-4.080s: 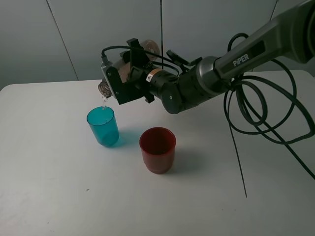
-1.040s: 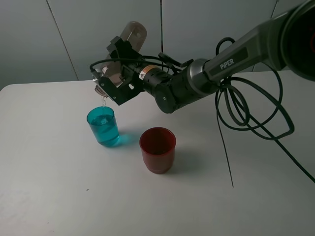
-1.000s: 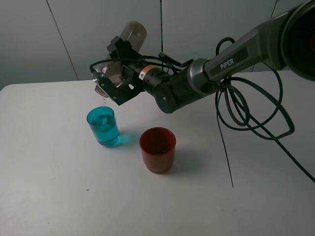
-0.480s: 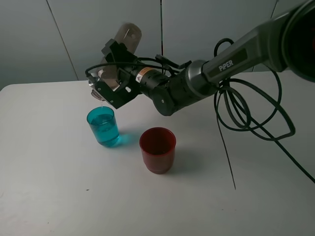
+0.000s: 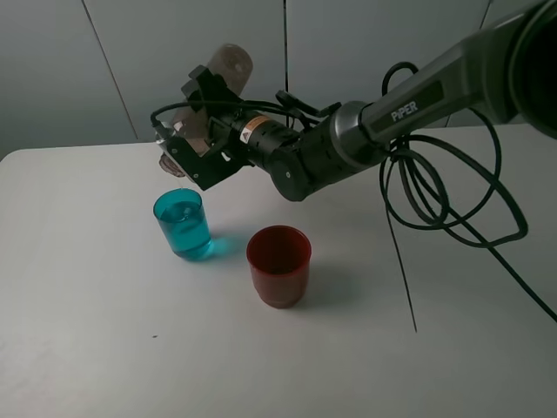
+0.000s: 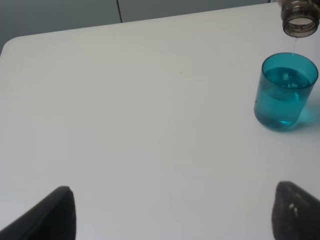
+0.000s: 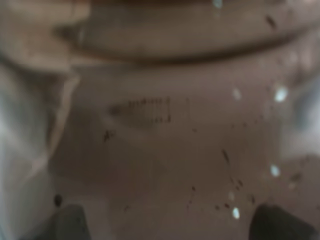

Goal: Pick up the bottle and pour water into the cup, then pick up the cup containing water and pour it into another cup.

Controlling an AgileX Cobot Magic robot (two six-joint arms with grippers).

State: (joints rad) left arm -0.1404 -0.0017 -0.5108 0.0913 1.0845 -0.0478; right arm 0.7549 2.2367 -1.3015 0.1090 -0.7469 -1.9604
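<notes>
- While clamped across its body by the right gripper [image 5: 205, 131], jaws pressed onto it, the bottle [image 5: 228, 63] hangs tilted, neck down and base high.
- Its mouth sits just above the cup [image 5: 183, 225]; a thin thread of water [image 6: 293, 46] joins the two.
- That cup stands upright on the table [image 5: 87, 305], partly filled.
- Near it, not touching, another cup [image 5: 278, 266] stands upright.
- On the left gripper [image 6: 175, 220], the jaws are spread wide with nothing between them; it is well apart from the cup.
</notes>
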